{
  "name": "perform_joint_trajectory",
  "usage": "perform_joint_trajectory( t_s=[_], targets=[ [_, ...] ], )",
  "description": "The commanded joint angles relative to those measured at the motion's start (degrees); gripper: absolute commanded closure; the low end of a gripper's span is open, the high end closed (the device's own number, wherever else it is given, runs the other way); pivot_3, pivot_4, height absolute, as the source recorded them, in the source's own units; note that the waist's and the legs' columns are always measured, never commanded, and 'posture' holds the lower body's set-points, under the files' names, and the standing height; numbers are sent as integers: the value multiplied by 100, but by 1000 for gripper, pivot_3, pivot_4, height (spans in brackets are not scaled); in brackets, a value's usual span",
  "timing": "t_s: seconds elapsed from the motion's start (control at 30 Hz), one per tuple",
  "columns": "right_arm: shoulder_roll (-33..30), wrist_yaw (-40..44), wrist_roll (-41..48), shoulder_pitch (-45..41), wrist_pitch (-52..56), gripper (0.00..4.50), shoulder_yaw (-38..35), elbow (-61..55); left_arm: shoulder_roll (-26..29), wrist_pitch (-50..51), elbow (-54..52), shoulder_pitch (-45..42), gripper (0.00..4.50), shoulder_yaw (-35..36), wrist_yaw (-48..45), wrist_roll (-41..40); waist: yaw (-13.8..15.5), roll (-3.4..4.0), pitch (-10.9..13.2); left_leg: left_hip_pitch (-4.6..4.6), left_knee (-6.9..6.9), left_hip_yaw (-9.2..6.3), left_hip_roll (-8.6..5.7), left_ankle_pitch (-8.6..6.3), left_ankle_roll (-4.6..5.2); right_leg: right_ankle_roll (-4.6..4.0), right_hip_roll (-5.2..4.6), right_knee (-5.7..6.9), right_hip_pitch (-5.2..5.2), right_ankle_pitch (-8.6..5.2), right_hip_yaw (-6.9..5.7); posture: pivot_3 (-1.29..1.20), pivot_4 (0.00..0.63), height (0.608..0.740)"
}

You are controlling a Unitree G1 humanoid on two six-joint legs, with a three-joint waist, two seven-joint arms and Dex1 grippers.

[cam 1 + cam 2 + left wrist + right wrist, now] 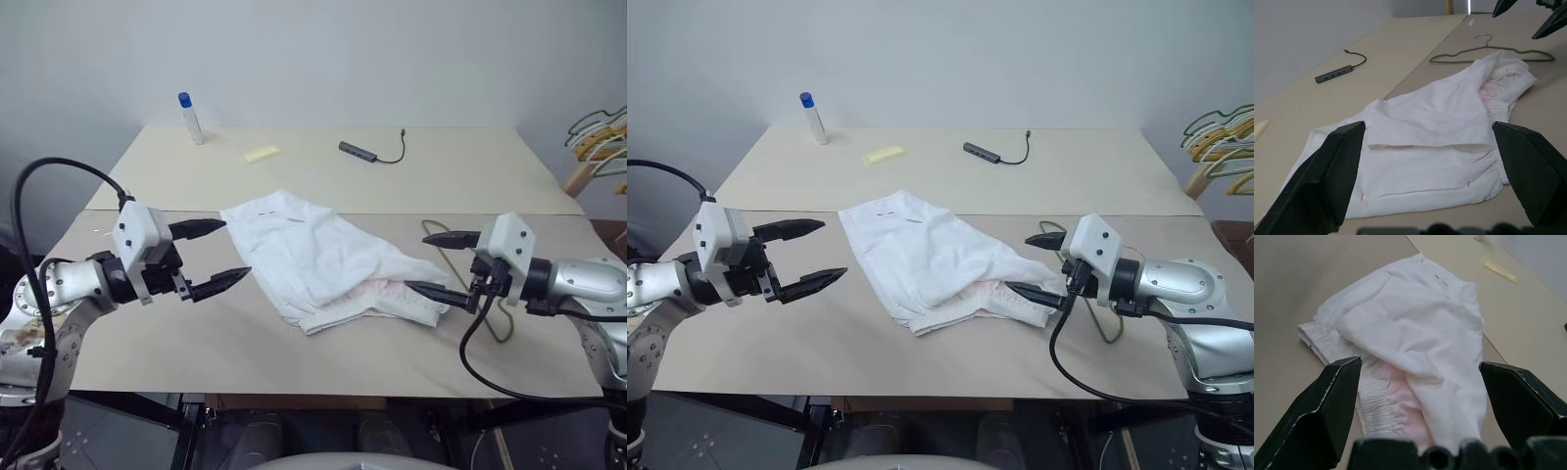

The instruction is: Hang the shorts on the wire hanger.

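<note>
The shorts (323, 259) lie crumpled on the table (460, 176) between both arms, long axis running from the left gripper (217, 255) towards the right gripper (441, 264). Both stand wide and empty. The right is nearer, beside the waistband and the wire hanger (1488, 51).

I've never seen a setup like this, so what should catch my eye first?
A crumpled pair of white shorts lies mid-table. Two open black-fingered grippers face it, the left gripper and the right gripper, neither holding anything. A thin wire hanger lies flat on the table beside the shorts, near the right gripper.
</note>
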Motion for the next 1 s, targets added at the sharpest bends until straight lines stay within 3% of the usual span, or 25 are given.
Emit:
perform_joint_trajectory(
  t_s=[0.03,0.4,0.67,0.83,1.0],
  targets=[
    [-15,-22,68,-43,-114,43,-176,-167,18,-70,-64,-121,0,68,6,-64,1,0,0,0,0,0,0,0,0,0,0,0,0,0,0,-53,0,740],
    [3,-125,12,60,-77,43,-56,-422,27,-112,-70,-208,0,-34,-31,12,4,0,0,0,0,0,0,0,0,0,0,0,0,0,0,-60,0,740],
    [-368,-192,-1745,352,-971,43,1175,-377,-57,-117,-174,-90,0,-53,-19,-48,-30,-1,0,-1,0,4,-1,0,0,1,0,-2,-3,-1,2,-81,0,740],
    [-267,-195,-2673,71,-1207,43,2033,40,-38,-137,-58,-280,0,-146,-62,-22,-89,-7,-1,2,0,5,0,0,-1,1,0,0,-2,-1,1,-86,0,740],
    [-4,-524,-3841,-457,-1101,1257,2752,860,-26,-163,-26,-331,0,-176,-108,-2,-140,-8,-2,0,0,4,1,0,-1,-1,5,0,-8,0,4,-77,0,740]
  ],
)
